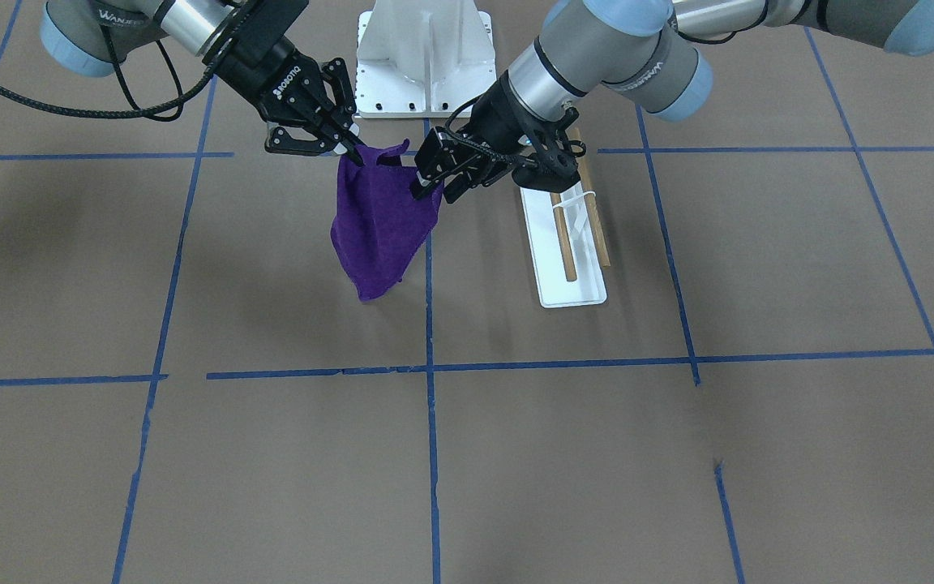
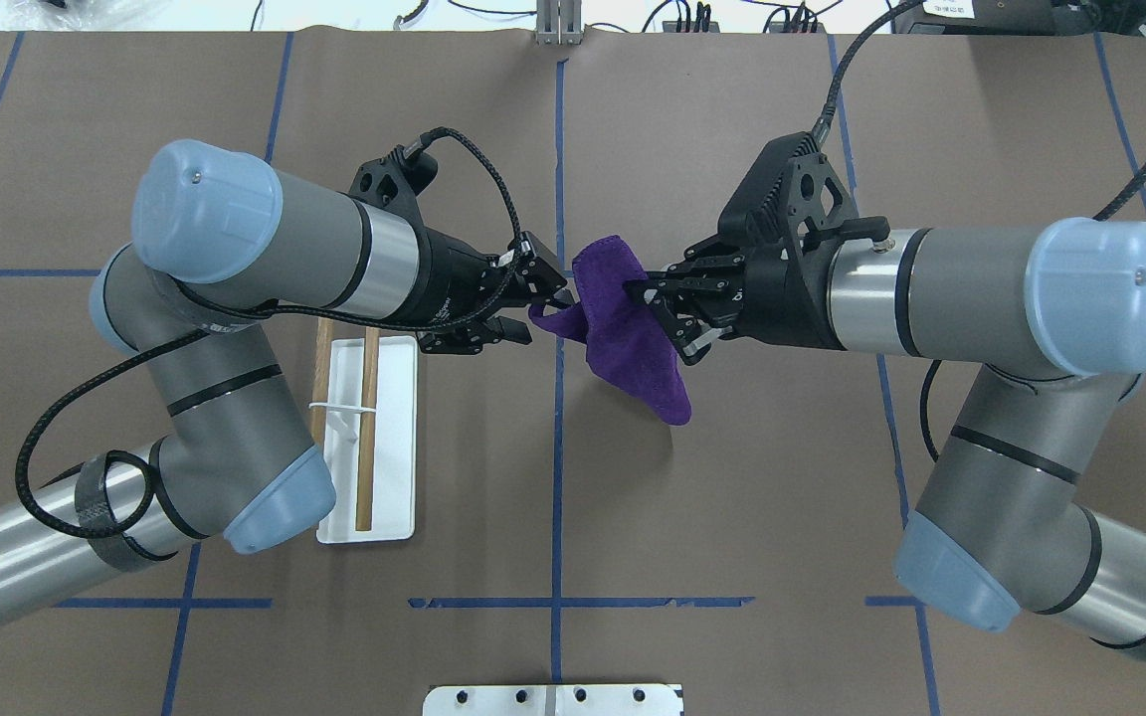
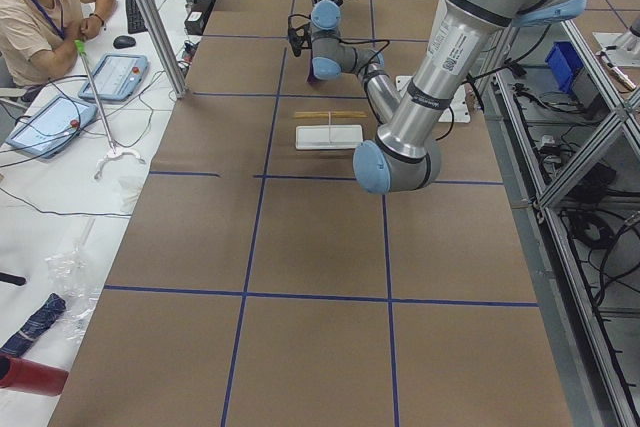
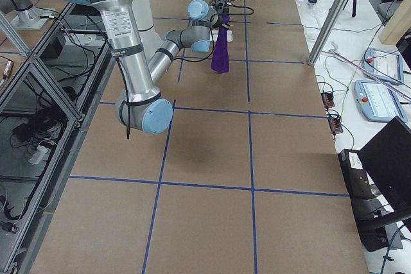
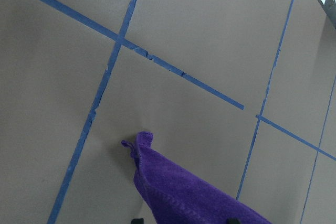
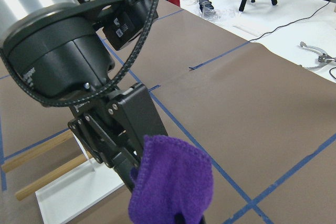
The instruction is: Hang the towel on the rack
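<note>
**Right gripper holding the towel and left gripper closing on it beside the rack.** The towel (image 1: 378,231), a deep purple cloth, hangs between the 2 grippers near the table's centre line. The left gripper (image 1: 426,188) is closing on 1 upper corner. The right gripper (image 1: 353,151) is pinched closed on the opposite upper corner. The short top edge sags between the 2 grippers. The rest of the cloth drapes downward, narrowing to a single point below. Whether that point touches the table (image 1: 272,454) cannot be told.

The rack (image 1: 574,292) lies flat on the table on the robot's left of the towel, and the two do not touch. The far end of the rack sits beneath the left arm's wrist. Its 2 wooden rods (image 1: 569,255) run parallel above the white base, joined near mid-length by a thin white bracket. The rods carry no cloth. A large white bolted pedestal (image 1: 425,57) stands at the robot's edge of the table, behind both grippers.
</note>
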